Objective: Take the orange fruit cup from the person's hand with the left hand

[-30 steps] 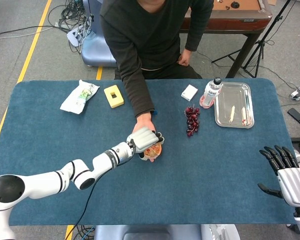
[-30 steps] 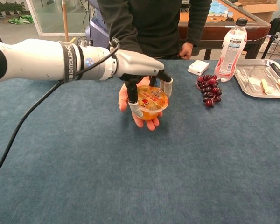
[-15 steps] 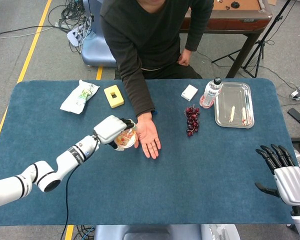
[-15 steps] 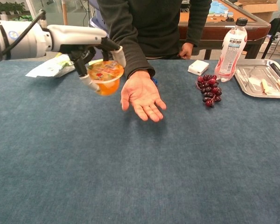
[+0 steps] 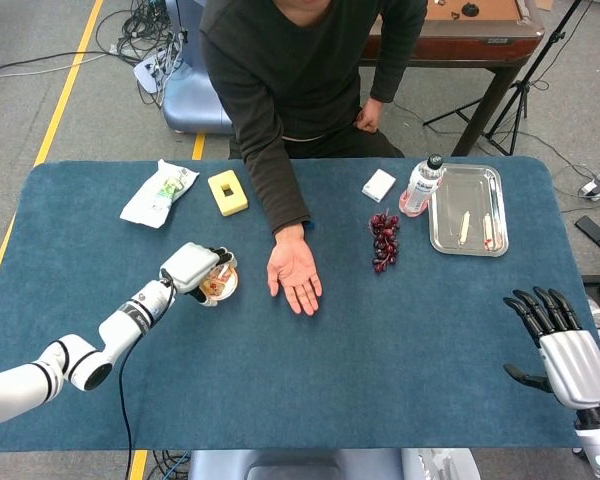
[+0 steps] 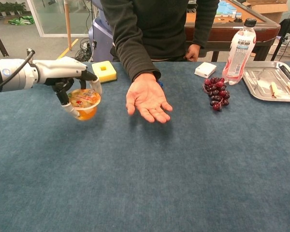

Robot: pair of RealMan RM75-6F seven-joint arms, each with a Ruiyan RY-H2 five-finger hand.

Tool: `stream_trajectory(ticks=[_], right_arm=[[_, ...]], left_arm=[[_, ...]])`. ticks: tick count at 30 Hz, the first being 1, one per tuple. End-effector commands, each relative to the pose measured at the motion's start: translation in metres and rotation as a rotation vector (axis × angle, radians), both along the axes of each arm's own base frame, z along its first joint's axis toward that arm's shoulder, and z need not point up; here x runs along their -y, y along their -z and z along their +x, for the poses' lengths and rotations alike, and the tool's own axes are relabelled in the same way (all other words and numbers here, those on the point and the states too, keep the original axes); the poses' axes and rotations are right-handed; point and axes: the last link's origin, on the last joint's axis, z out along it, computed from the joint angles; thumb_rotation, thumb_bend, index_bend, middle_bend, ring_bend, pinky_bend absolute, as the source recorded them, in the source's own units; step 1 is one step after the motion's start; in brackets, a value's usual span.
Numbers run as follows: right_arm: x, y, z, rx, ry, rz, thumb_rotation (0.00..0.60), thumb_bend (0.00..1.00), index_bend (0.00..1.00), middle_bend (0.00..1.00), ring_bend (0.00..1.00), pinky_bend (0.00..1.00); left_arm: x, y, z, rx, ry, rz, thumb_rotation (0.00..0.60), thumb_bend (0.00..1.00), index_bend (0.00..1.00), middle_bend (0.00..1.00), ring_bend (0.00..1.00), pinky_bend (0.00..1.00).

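orange fruit cup (image 6: 85, 102) gripped from above in left hand (image 6: 67, 77), just over blue table (image 6: 135, 183), left of person's hand (image 6: 146, 99) and apart from it | person's hand palm up, bare | right hand (image 5: 560, 345) far right, fingers spread, holding nothing | yellow block (image 6: 104, 71) behind cup | grapes (image 6: 215, 93), bottle (image 6: 239, 48), metal tray (image 6: 270, 79) to the right

The white robot left hand (image 5: 190, 267) is covering part of the orange fruit cup with printed foil lid (image 5: 220, 283) in the head view. The person's head is being cut off by the top edge in both views. The grey right hand (image 5: 563, 345) is not appearing in the chest view. The pieces inside the shiny metal tray (image 5: 469, 243) are too small to tell.
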Motion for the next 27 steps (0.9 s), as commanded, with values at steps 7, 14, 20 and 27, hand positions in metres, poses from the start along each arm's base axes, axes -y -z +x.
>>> stream_trajectory(ticks=[7, 14, 20, 27], right_arm=[[-0.003, 0.0, 0.001, -0.002, 0.003, 0.001, 0.6, 0.05, 0.15, 0.11, 0.0, 0.06], [-0.003, 0.0, 0.0, -0.003, 0.012, -0.001, 0.6, 0.05, 0.15, 0.11, 0.0, 0.06], [0.001, 0.0, 0.001, -0.002, 0.0, 0.004, 0.6, 0.05, 0.15, 0.11, 0.0, 0.06], [0.004, 0.005, -0.003, 0.004, 0.012, 0.032, 0.6, 0.05, 0.15, 0.11, 0.0, 0.06]], left_arm=[[0.007, 0.012, -0.002, -0.012, -0.042, -0.022, 0.6, 0.12, 0.05, 0.03, 0.05, 0.35], [0.011, -0.019, 0.007, 0.045, -0.041, 0.028, 0.6, 0.12, 0.0, 0.0, 0.0, 0.16], [0.025, -0.056, -0.001, 0.102, -0.069, 0.112, 0.6, 0.12, 0.0, 0.0, 0.0, 0.16], [0.068, -0.086, -0.052, 0.066, -0.176, 0.223, 0.6, 0.12, 0.0, 0.0, 0.0, 0.16]])
